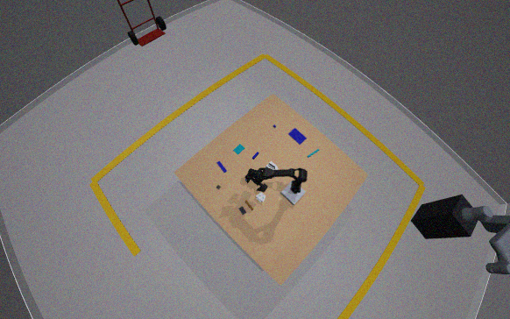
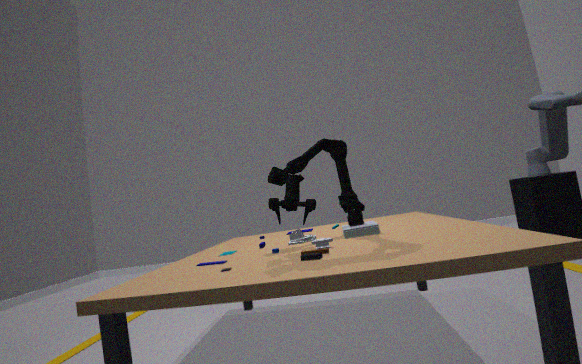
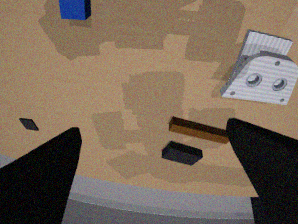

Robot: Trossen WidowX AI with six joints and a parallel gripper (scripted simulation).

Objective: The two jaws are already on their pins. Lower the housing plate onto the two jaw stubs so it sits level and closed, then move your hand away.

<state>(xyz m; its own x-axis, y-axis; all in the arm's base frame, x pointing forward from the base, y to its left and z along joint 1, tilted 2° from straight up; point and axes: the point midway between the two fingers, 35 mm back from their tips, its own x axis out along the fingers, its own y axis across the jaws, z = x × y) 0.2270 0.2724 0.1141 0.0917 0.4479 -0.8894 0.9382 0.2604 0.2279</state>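
Note:
The white housing plate [image 1: 260,197] [image 2: 322,243] [image 3: 266,91] has round holes and stands on the table, with a ribbed white part behind its holed face in the wrist view. The white jaw assembly [image 1: 272,166] [image 2: 302,239] sits apart from it, close to the arm; its pins and stubs are too small to make out, and it is outside the wrist view. My gripper [image 1: 254,184] [image 2: 292,223] [image 3: 156,130] is open and empty, pointing down above the table. In the wrist view the plate is up and to the right, beyond the right finger.
A brown bar [image 1: 249,205] [image 2: 314,251] [image 3: 199,131] and a dark block [image 1: 243,210] [image 2: 311,256] [image 3: 182,153] lie near the plate. A blue block [image 2: 275,250] [image 3: 75,9], a small dark piece [image 1: 218,187] [image 3: 28,124], a teal square [image 1: 238,149] and blue bars [image 1: 222,166] lie farther off.

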